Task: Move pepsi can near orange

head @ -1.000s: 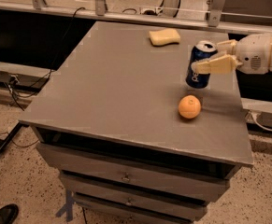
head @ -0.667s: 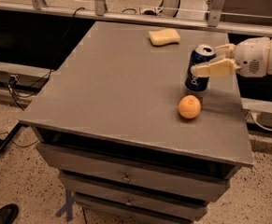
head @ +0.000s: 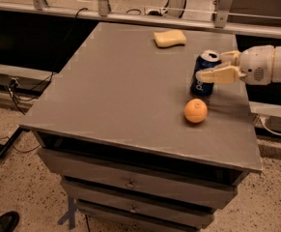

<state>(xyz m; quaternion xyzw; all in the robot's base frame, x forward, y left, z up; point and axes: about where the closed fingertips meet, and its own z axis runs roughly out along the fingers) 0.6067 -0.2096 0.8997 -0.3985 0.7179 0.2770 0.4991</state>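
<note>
The pepsi can (head: 203, 83) is dark blue with a silver top and stands upright on the grey table (head: 116, 86) at the right side. The orange (head: 196, 110) lies on the table just in front of the can, a small gap apart. My gripper (head: 210, 65) reaches in from the right edge. Its cream fingers (head: 219, 75) sit on both sides of the can's upper part and are opening. The near finger crosses the can's front and the far one is behind its top.
A pale yellow sponge (head: 169, 38) lies at the table's back, behind the can. The table's right edge (head: 248, 115) is close to the can and the orange. Drawers are below the front edge. A rail and cables run behind the table.
The can and my gripper have shifted slightly down and forward, a little closer to the orange. The orange and the sponge have not moved.
</note>
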